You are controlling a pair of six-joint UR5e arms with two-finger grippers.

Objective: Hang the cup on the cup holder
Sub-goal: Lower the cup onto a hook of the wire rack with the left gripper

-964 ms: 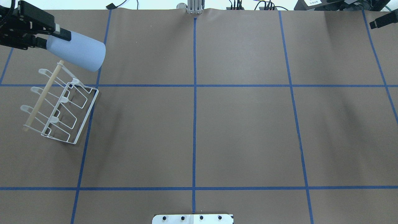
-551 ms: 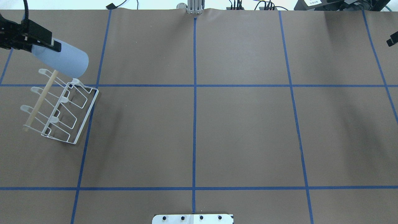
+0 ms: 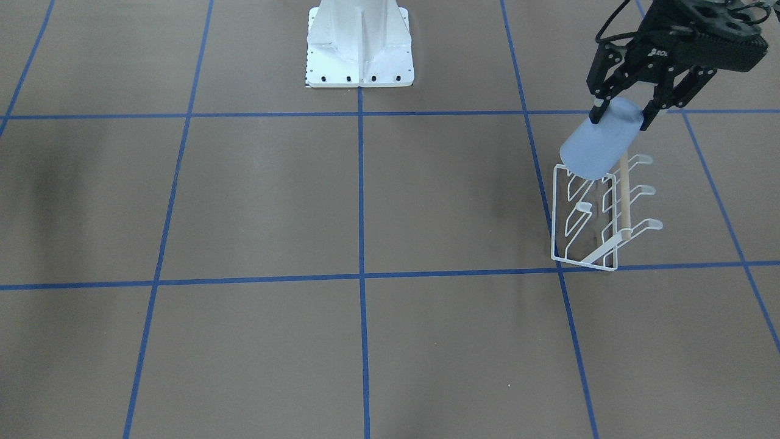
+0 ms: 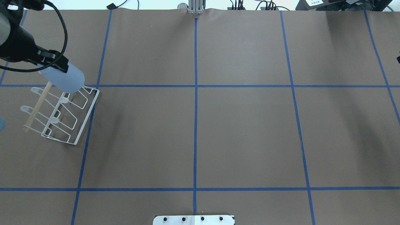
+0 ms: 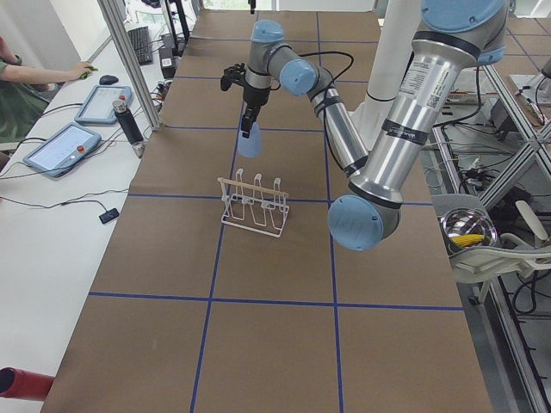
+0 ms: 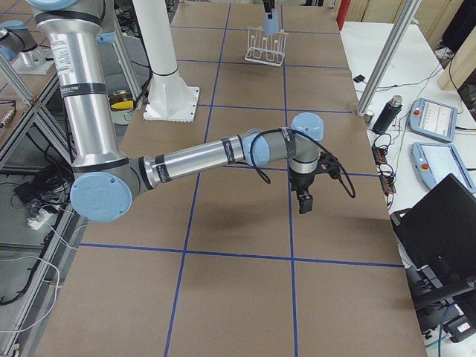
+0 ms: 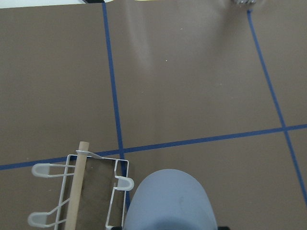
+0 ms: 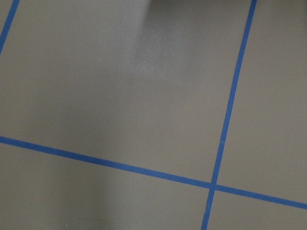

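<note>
Clamped in the left tool (image 3: 619, 117), the cup (image 3: 594, 149) hangs tilted over one end of the rack (image 3: 584, 261), where an off-centre descent could catch its rim on a prong (image 3: 584, 207) and shove the light rack; whether the right tool (image 6: 304, 202) is open I cannot tell.
</note>
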